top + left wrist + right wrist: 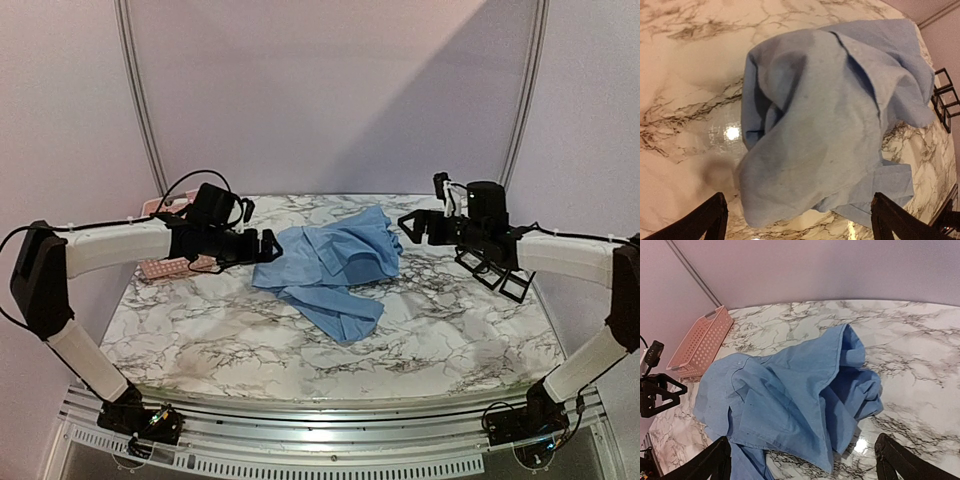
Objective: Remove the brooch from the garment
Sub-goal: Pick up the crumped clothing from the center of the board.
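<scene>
1. From the top camera, we see the light blue button-up shirt of thin cloth [335, 262] lying crumpled on the white marble-patterned table [450, 330]. It sits mid-table towards the far side, with one fold trailing nearward.
2. In the same view, the left gripper [268, 246] hangs just beside the shirt's left edge, and the right gripper [412, 226] is near its far right corner. Neither touches the cloth. A pink plastic lattice basket [160, 268] sits at the far left, partly under the left arm. Black wire frames [495, 272] stand at the right.
3. From the left wrist, we see the shirt [830, 125] bunched in folds below the camera. The left gripper's black fingers [710, 220] are spread wide with nothing pinched between them.
4. From the right wrist, we see the shirt [790, 400] heaped ahead, its collar end towards the basket [700, 342]. The right gripper's fingers [710, 465] stand wide apart, holding nothing.
</scene>
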Robot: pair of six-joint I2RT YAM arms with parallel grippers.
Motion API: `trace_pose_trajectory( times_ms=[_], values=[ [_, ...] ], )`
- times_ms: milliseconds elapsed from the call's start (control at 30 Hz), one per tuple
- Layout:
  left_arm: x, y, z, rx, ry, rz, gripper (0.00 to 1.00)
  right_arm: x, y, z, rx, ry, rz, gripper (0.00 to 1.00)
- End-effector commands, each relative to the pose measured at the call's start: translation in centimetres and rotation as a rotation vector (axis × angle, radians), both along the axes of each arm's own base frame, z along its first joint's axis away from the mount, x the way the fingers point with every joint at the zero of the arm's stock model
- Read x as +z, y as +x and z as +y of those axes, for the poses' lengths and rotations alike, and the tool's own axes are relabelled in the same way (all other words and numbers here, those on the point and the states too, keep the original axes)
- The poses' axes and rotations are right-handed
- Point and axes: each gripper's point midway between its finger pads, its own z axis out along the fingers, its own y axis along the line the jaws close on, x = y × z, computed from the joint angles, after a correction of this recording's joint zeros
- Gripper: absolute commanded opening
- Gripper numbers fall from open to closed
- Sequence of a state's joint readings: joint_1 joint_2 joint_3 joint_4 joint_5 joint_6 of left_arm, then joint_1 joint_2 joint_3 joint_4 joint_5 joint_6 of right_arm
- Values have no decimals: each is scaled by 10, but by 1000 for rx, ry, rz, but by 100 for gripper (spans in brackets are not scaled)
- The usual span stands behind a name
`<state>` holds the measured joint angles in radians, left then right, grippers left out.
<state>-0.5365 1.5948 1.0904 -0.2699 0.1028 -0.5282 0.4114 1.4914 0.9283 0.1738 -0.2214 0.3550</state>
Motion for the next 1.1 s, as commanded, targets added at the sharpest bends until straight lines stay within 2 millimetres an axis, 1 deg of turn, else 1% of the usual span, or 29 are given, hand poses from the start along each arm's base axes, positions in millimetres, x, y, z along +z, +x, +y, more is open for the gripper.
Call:
trace_pose_trajectory(
  times_ms=[0,67,100,133,200,267,300,333,500,633,767,833,900,1000,1067],
  values=[
    [-10,13,5,68,-115,50,99,-11,15,27,66,84,79,99],
    [-14,13,2,49,-118,68,100,-21,22,30,58,79,115,99],
    [-17,13,1,45,-114,77,100,-30,27,32,55,70,140,99],
    [-22,13,3,51,-101,87,100,-33,30,33,57,64,154,98],
    [-33,13,14,89,-69,109,100,-43,33,39,74,57,186,96],
    [-42,14,25,125,-59,125,100,-59,36,43,84,50,224,95],
    [-45,13,27,128,-64,133,99,-61,36,45,88,49,230,94],
    [-48,13,28,131,-73,139,99,-68,37,46,90,45,246,94],
    [-64,10,19,98,-110,188,100,-86,35,51,106,38,287,89],
    [-68,12,13,85,-138,196,99,-96,34,56,120,32,309,86],
    [-78,14,11,82,-133,222,94,-108,34,58,117,22,328,82],
    [-82,14,8,78,-144,233,86,-112,34,59,118,24,337,76],
    [-84,14,7,78,-151,241,74,-115,34,61,127,27,342,71],
    [-83,15,5,83,-167,239,51,-113,35,66,151,40,340,56],
    [-78,17,3,81,-187,234,32,-108,36,69,168,52,333,47]
  ],
)
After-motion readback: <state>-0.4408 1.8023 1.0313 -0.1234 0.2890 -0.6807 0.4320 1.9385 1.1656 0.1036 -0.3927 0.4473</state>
